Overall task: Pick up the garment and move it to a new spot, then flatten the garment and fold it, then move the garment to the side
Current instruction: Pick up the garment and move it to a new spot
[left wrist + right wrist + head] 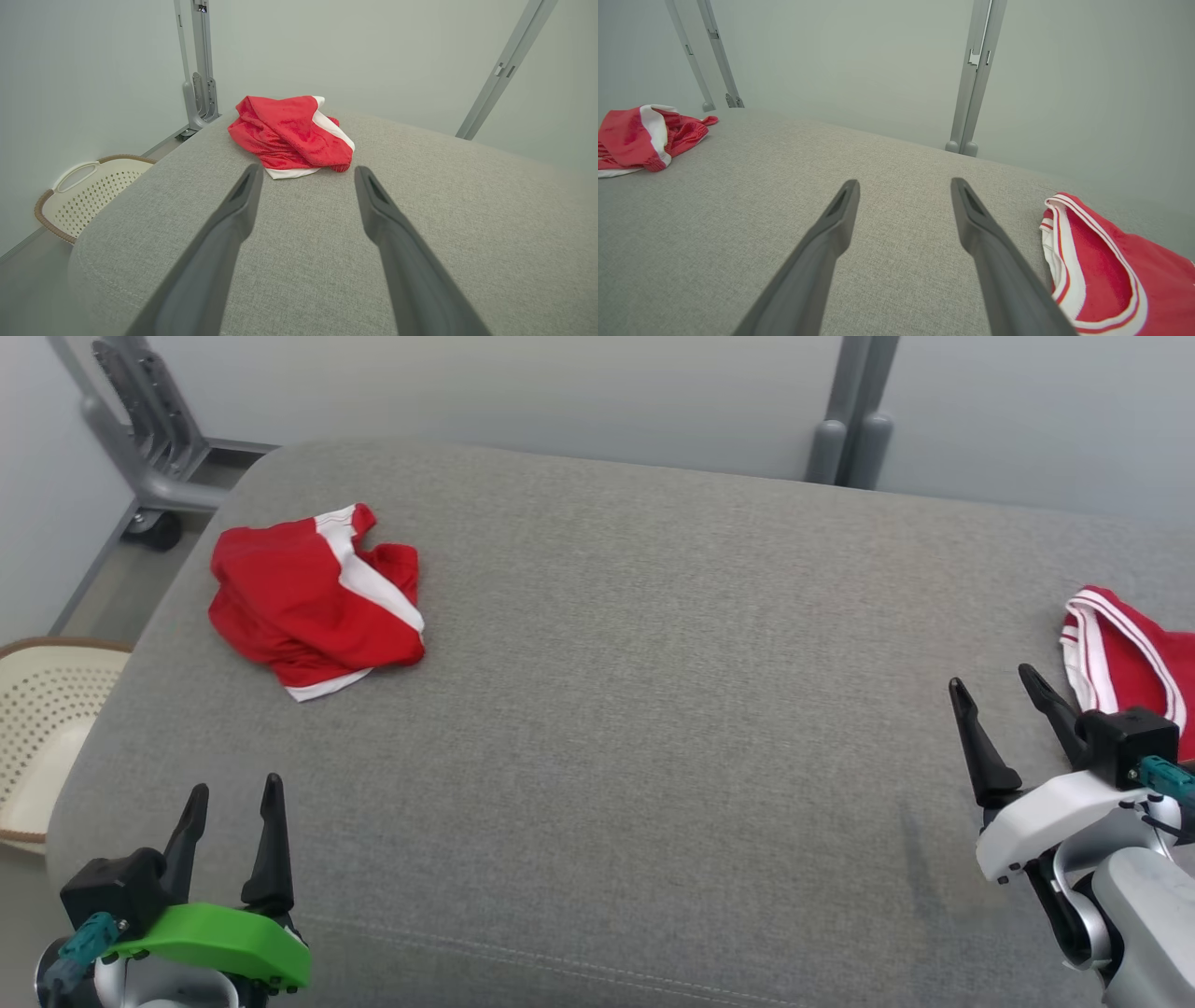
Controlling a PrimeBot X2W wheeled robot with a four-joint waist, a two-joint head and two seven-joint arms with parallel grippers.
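on grey cushion (653,709), crumpled red garment (308,602)

I can read no text, label, brand or number in any of my three views. Nothing on screen carries lettering I can make out.

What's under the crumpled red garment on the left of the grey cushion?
The red garment rests on the grey cushion, bare fabric showing all around it. Anything beneath its folds is covered by the cloth and cannot be seen.
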